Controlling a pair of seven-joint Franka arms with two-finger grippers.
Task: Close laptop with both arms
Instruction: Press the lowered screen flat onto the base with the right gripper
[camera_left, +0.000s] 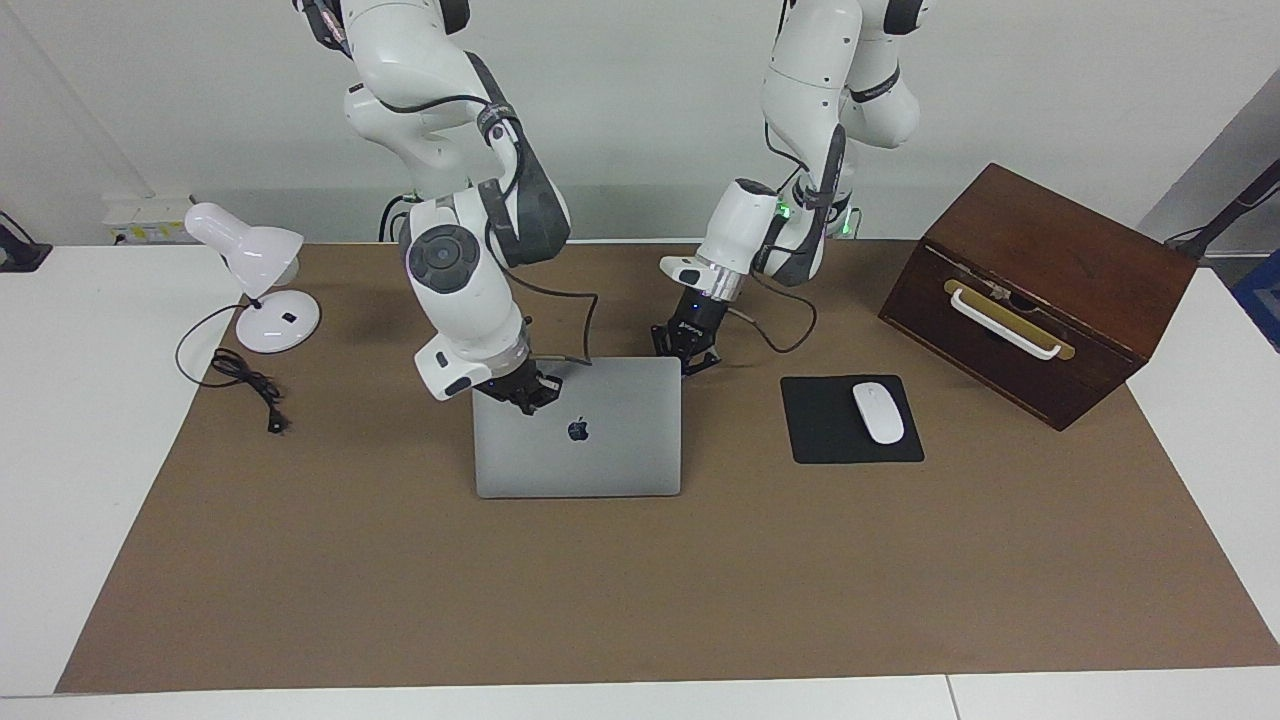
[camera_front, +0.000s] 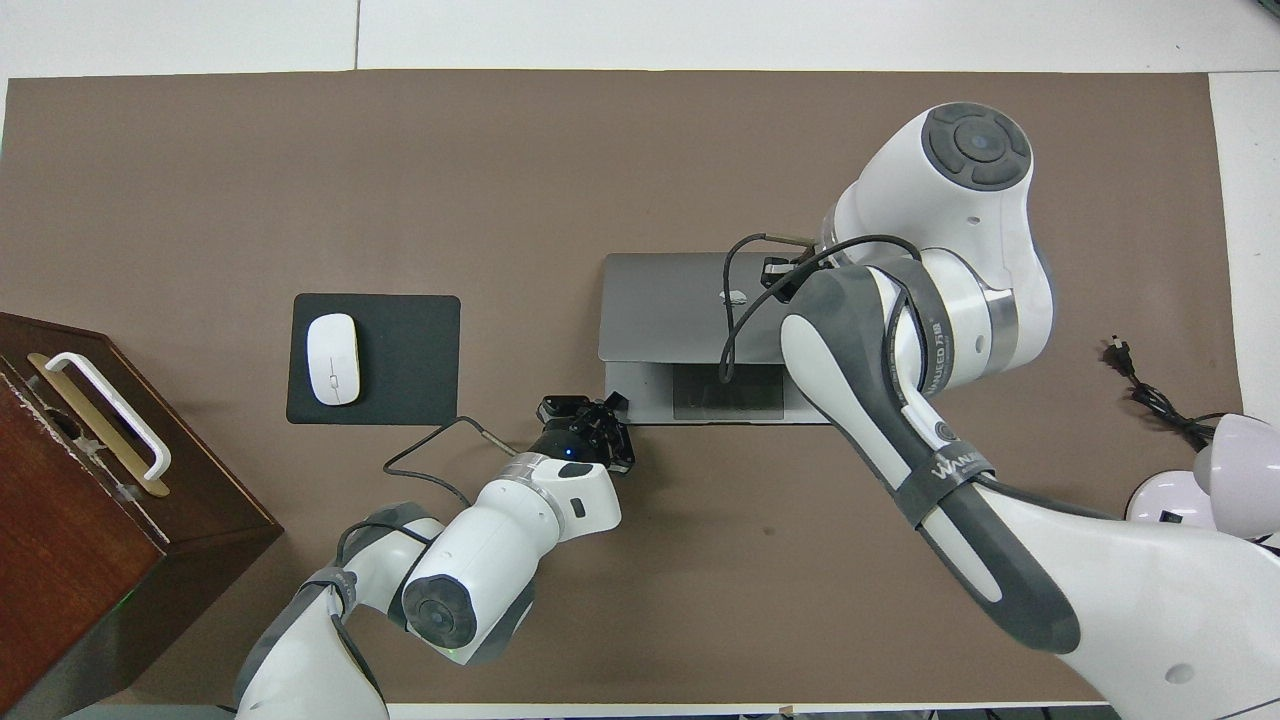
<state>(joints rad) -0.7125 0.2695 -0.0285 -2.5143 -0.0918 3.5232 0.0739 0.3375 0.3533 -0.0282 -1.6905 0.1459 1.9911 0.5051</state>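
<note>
The silver-grey laptop (camera_left: 590, 455) lies mid-mat with its lid (camera_front: 665, 305) tilted low over the keys; only the trackpad (camera_front: 727, 392) shows under it. My right gripper (camera_left: 525, 393) is shut and presses on the lid's upper corner toward the right arm's end of the table. In the overhead view the right arm's own wrist hides most of that gripper. My left gripper (camera_left: 687, 352) is shut and sits low at the base's corner nearest the robots, toward the left arm's end, where its tips (camera_front: 610, 404) meet the base's edge.
A black mouse pad (camera_left: 825, 440) with a white mouse (camera_left: 878, 412) lies beside the laptop toward the left arm's end. A brown wooden box (camera_left: 1050, 270) stands past it. A white desk lamp (camera_left: 255, 262) and its cord (camera_left: 245, 385) are at the right arm's end.
</note>
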